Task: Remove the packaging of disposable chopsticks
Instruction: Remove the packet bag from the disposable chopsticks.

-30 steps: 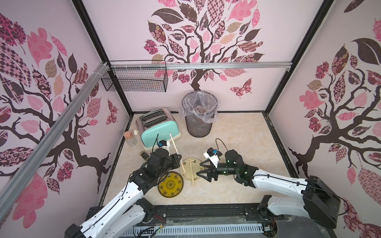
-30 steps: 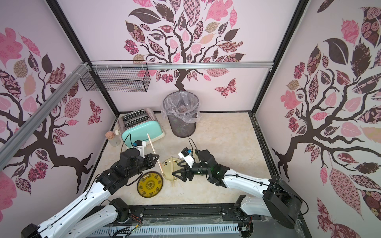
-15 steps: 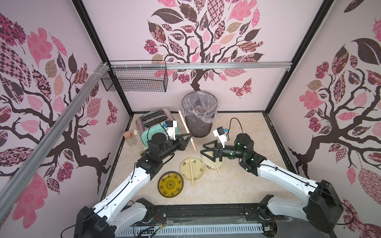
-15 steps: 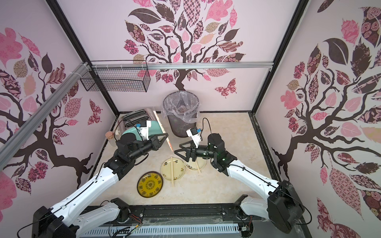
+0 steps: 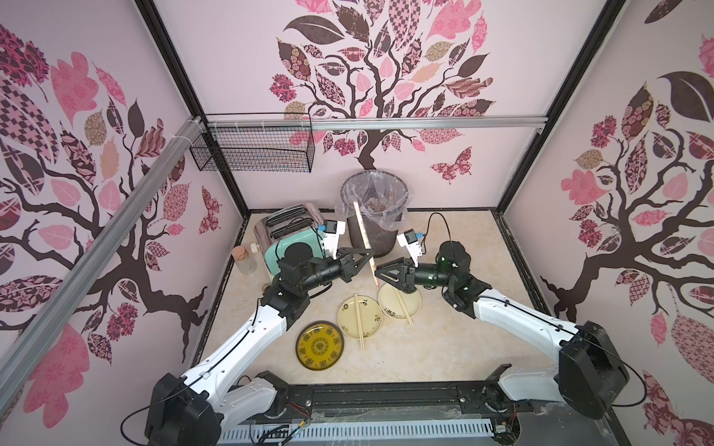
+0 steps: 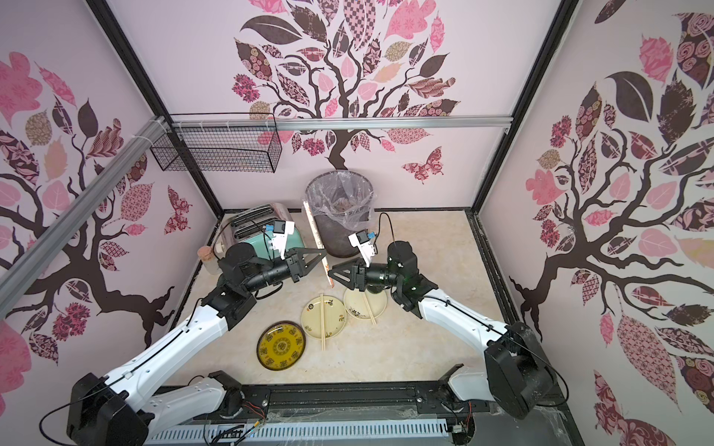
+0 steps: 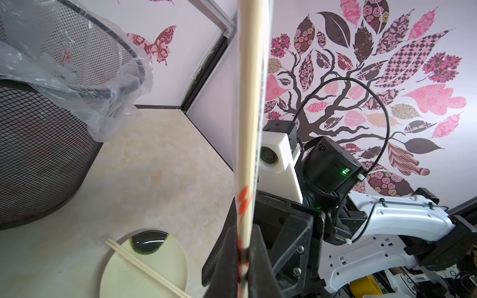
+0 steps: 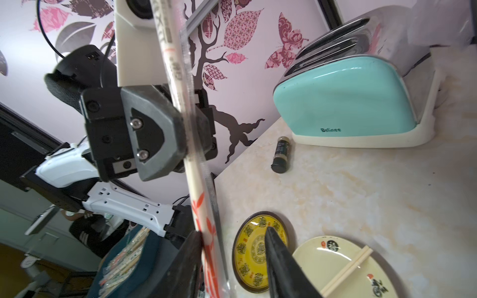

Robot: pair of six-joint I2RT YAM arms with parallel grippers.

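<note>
Sleeve: clear plastic, red print at the lower end, chopsticks inside. It is held in the air over the worktop, above the plates. In both top views it runs roughly 12 to 6 o'clock, with its top end across the front of the bin and its bottom end between the two tools.

Left tool reaches in from 9 o'clock, pressed together on the sleeve a little above its lower end. Right tool reaches in from 3 o'clock at the very bottom end. Its jaws are spread: one finger touches the sleeve, the other finger is clear of it, so it isn't pinching.

At 6 o'clock of the sleeve is a cream plate with a bare chopstick pair across it. At 5 o'clock is a second cream plate, partly under the right tool, with another bare pair on it. A yellow patterned plate sits at 7 o'clock, nearer the robot base.

The bin is mesh with a clear liner, at 12 o'clock by the back wall. A teal toaster is at 9 o'clock of the bin, and a corked jar at 9 o'clock of the toaster. A small dark bottle is on the worktop just in front of the toaster. A wire basket hangs on the wall at 11 o'clock.
</note>
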